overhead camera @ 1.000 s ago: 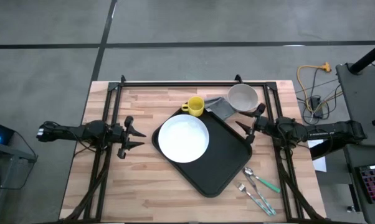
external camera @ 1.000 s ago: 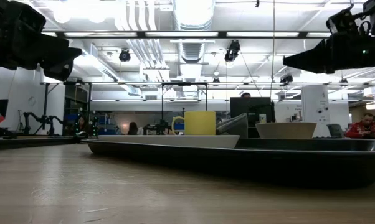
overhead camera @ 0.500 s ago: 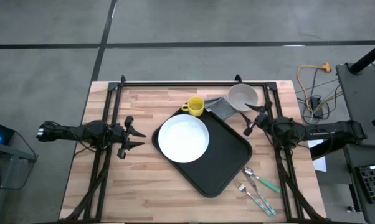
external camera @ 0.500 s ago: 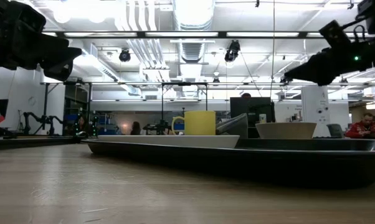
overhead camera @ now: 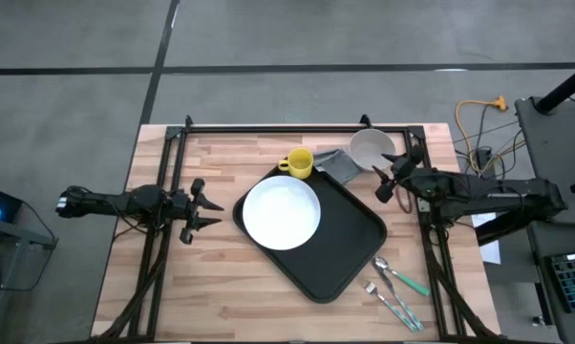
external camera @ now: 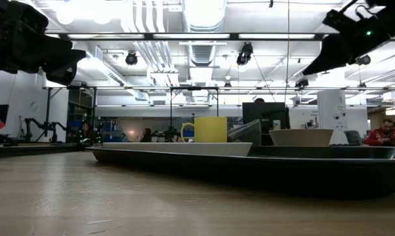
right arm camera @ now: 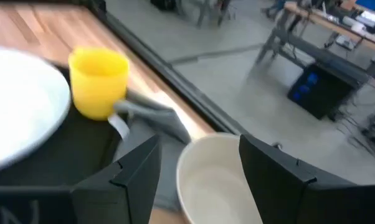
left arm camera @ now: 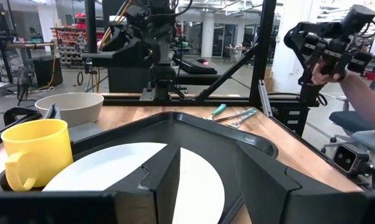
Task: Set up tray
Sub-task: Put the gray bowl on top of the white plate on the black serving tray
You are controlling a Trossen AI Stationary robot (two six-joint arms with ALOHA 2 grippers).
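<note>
Cutlery [overhead camera: 395, 290] at lower right of the high view, off the tray [overhead camera: 350, 239], which sits mid-frame carrying the plate [overhead camera: 282, 213]. Probably bowl pickup: next needs lowering over its rim. Right gripper [overhead camera: 388, 179] angled toward the bowl [overhead camera: 371, 148] at upper right, fingers apart, empty. Left gripper [overhead camera: 204, 210] parked at left, fingers apart.

Left arm was stretched level over the table's left side, left gripper [overhead camera: 209, 211] held open, fingers spread, nothing gripped. Right arm was reached in from the right side, wrist raised, right gripper [overhead camera: 391, 178] held open and empty above the table.
</note>
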